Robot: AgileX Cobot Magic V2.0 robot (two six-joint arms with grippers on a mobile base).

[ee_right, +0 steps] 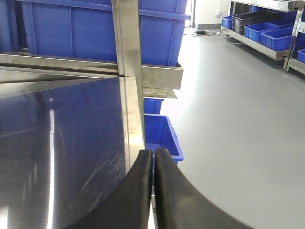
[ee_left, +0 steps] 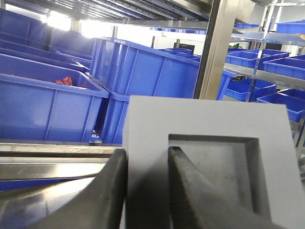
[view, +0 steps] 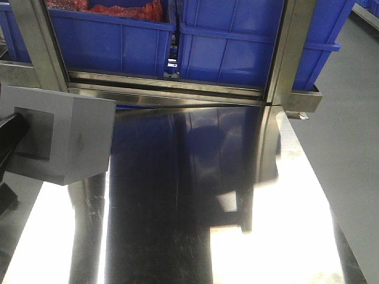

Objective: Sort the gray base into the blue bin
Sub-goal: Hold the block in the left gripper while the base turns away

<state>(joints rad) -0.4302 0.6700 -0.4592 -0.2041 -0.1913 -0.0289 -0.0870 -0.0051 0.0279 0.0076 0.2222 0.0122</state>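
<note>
Polished steel table fronts the shelved blue bin. The left wrist view shows the left gripper with both fingers clamping a wall of the gray base, held over the table's left side. The right wrist view shows the right gripper pressed together, empty.

The base is at the bench's left side, its pocket facing the left gripper: one jaw inside the pocket, the other outside, the wall between them. Behind the bench a shelf carries bins side by side; the left one holds a heap. A post stands at the bench's back right corner. The right gripper, jaws together, hangs over the bench's right edge. A lower bin sits on the floor beneath that edge.
</note>
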